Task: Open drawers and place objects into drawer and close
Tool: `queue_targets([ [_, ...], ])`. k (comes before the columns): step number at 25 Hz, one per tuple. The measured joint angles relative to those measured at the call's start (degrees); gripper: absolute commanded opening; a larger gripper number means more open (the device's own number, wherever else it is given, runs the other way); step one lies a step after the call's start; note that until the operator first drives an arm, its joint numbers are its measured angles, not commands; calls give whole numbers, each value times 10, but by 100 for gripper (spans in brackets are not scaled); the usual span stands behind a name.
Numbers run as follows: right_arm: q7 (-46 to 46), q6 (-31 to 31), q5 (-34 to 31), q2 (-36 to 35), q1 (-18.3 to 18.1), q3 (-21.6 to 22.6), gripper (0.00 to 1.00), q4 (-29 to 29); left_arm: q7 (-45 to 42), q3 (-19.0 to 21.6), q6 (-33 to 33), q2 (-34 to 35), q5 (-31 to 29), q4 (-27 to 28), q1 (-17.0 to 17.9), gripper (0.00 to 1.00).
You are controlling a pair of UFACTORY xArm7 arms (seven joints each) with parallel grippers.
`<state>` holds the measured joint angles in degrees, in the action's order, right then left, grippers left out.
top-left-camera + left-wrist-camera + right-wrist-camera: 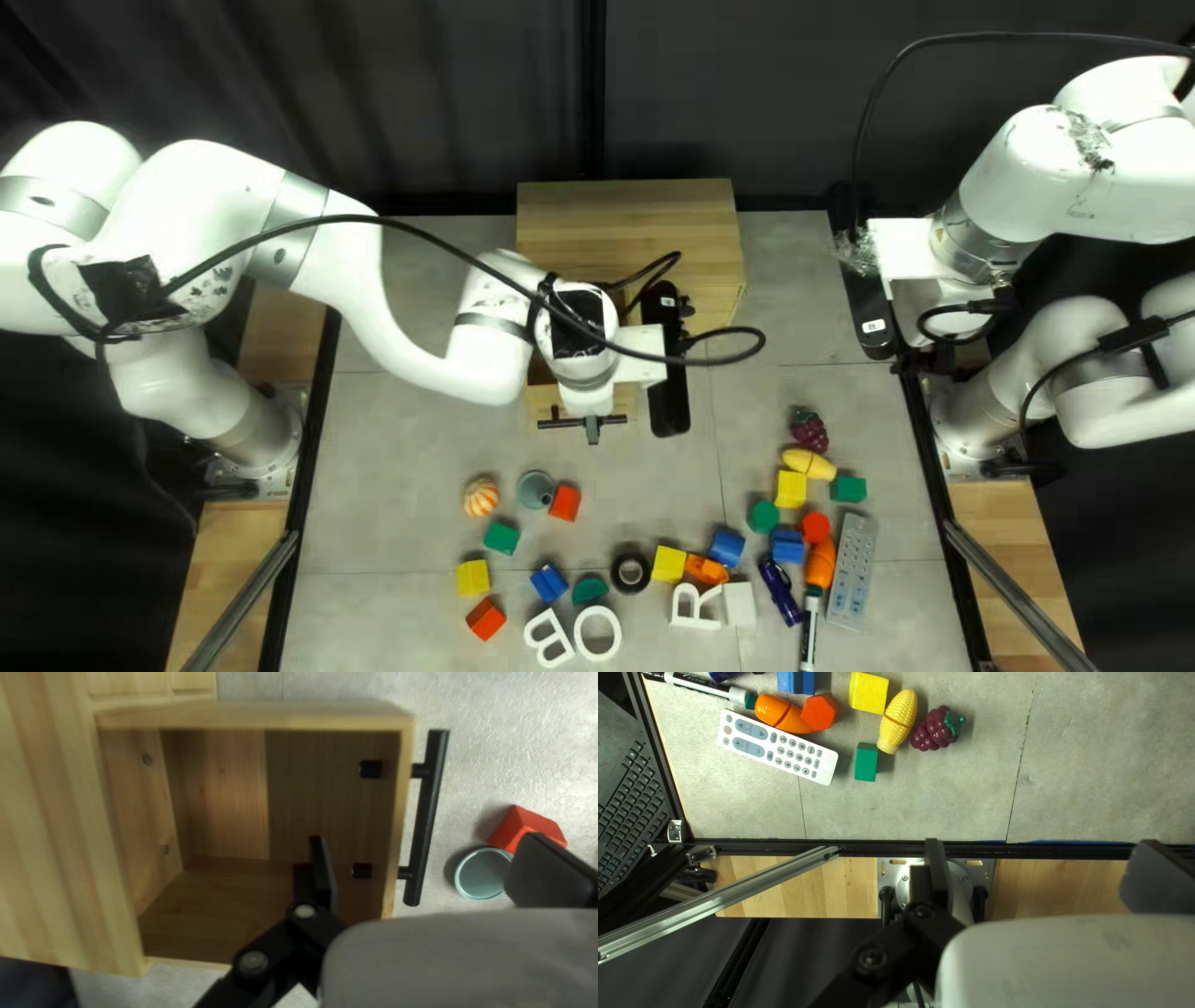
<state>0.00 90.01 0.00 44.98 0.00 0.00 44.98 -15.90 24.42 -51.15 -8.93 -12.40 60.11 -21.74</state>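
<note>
My left gripper (593,429) is over the front of the pulled-out drawer of the wooden cabinet (629,209). In the left wrist view the gripper (430,870) is open, one finger over the inside of the drawer (249,720), the other beyond its black bar handle (427,815). The handle lies in the gap, with no finger seen pressing on it. My right gripper (919,361) hangs near the table's right edge; in the right wrist view the gripper (1033,874) is open with nothing held.
Ahead of the handle stand a teal cup (479,874) and red block (526,826). Nearer the table's front are coloured blocks, white letters (598,632) and black tape (630,573). At the right lie a remote (777,746), toy corn (899,718), toy grapes (937,729) and a carrot (778,712).
</note>
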Motion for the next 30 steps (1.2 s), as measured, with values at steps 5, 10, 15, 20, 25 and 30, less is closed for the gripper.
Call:
queue_targets([
  [5, 0, 0, 0, 0, 0, 0, 100, 0, 17, 1, 7, -1, 32, -7, -9, 100],
  [10, 0, 0, 0, 0, 0, 0, 100, 0, 42, 6, 9, 10, 65, -13, -14, 100],
  [15, 0, 0, 0, 0, 0, 0, 100, 0, 61, 10, 11, 9, 84, -13, -16, 100],
  [20, 0, 0, 0, 0, 0, 0, 100, 0, 84, 14, 10, 6, 103, -10, -19, 100],
  [25, 0, 0, 0, 0, 0, 0, 100, 0, 101, 18, 5, 2, 114, -6, -20, 100],
  [30, 0, 0, 0, 0, 0, 0, 100, 0, 108, 19, -3, -3, 117, 2, -20, 100],
])
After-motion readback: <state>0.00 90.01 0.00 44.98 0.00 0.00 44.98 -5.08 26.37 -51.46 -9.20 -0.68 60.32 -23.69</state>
